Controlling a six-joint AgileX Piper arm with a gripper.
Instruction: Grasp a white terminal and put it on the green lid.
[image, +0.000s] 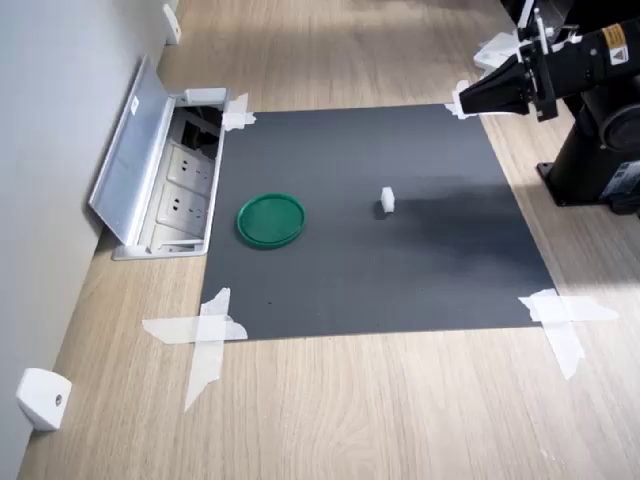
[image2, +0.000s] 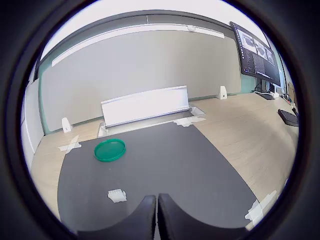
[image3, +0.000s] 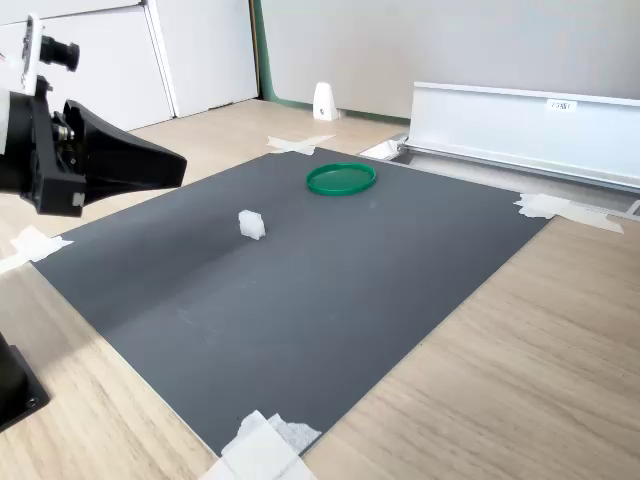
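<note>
Nothing here reads clearly. My black arm (image: 590, 60) carries a small yellow label (image: 614, 42) in the first exterior view, its print too small to make out. The raised silver metal flap of the socket box (image3: 530, 125) bears a small white sticker (image3: 561, 104) in the second exterior view, also illegible.

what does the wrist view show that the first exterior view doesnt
Only the wrist view shows a monitor and a keyboard off to one side, and the shut fingers of the gripper seen from behind.

Only the first exterior view shows the wall sockets inside the open floor box and the arm's black base.

Both show the white terminal lying on the dark mat, apart from the green lid, with the box's raised metal cover beyond the lid and white tape at the mat's corners.
</note>
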